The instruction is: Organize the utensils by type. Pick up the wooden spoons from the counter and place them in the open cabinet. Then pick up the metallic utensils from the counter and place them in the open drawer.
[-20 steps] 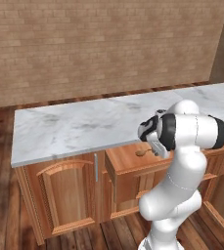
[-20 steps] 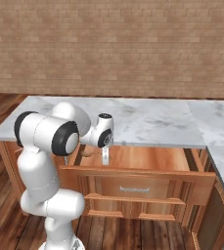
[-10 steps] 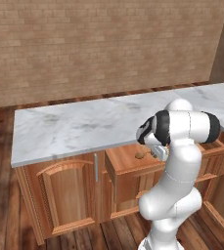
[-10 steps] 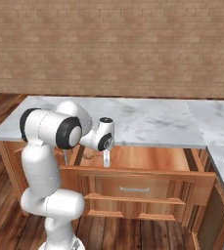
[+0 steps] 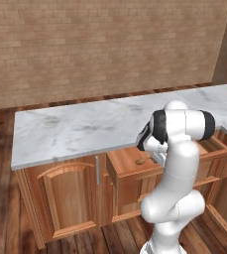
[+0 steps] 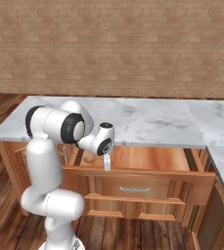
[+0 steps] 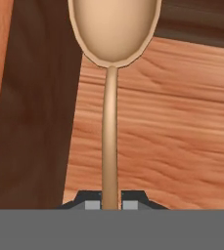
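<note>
My gripper (image 7: 110, 204) is shut on the thin handle of a small tan wooden spoon (image 7: 111, 122). Its oval bowl points away from the hand. In the right base view the gripper (image 6: 106, 165) points down just inside the front wall of the open drawer (image 6: 147, 158), near its left end. The spoon's bowl (image 6: 89, 157) hangs over the drawer's orange-brown floor (image 7: 172, 122). From the left base view, the spoon (image 5: 141, 161) shows inside the drawer (image 5: 130, 176), under the edge of the white marble counter (image 5: 75, 129).
Panelled lower cabinet doors (image 5: 65, 198) stand left of the drawer. The counter (image 6: 152, 122) overhangs the drawer's back part. A brick wall (image 5: 105, 44) runs behind the counter. The arm's elbow (image 5: 184, 126) rises over and beyond the drawer's left end in the right base view.
The hand has come down slightly with the spoon. The gripper has stayed shut.
</note>
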Tool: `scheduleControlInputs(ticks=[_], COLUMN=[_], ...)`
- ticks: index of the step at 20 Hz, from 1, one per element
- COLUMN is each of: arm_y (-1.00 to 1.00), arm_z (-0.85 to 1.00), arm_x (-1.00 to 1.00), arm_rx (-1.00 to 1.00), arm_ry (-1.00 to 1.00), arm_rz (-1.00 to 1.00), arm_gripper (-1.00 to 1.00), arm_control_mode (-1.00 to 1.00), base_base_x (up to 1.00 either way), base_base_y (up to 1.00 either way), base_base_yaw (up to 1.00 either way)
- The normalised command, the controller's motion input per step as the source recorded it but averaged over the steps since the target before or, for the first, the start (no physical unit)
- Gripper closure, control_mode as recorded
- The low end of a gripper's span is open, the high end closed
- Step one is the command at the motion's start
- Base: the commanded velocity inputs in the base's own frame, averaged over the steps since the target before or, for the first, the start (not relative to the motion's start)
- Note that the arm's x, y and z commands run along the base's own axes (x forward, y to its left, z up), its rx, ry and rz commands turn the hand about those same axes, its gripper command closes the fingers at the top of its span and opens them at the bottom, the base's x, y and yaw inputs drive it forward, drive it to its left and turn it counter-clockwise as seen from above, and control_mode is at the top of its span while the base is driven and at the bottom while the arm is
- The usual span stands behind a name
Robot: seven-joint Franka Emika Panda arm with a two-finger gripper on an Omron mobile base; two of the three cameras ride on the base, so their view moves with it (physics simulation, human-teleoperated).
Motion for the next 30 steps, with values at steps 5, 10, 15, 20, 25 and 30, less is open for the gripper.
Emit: scheduleControlInputs(ticks=[5, 10, 15, 20, 25, 30], arm_y=[0.0, 0.0, 0.0, 0.0, -0.01, -0.06], arm_z=[-0.19, -0.11, -0.21, -0.56, -0.61, -0.53], arm_x=[0.11, 0.1, -0.06, -0.66, -0.97, -0.96], arm_rx=[0.0, 0.0, 0.0, 0.0, 0.0, 0.0], arm_ry=[-0.02, -0.02, 0.0, 0.0, 0.01, 0.0], arm_rz=[0.01, 0.01, 0.0, 0.0, 0.0, 0.0], arm_gripper=[1.0, 1.0, 1.0, 1.0, 1.0, 1.0], arm_control_mode=[-1.0, -1.0, -1.0, -1.0, -1.0, -1.0], base_base_x=[0.0, 0.0, 0.0, 0.0, 0.0, 0.0], base_base_y=[0.0, 0.0, 0.0, 0.0, 0.0, 0.0], base_base_yaw=[0.0, 0.0, 0.0, 0.0, 0.0, 0.0])
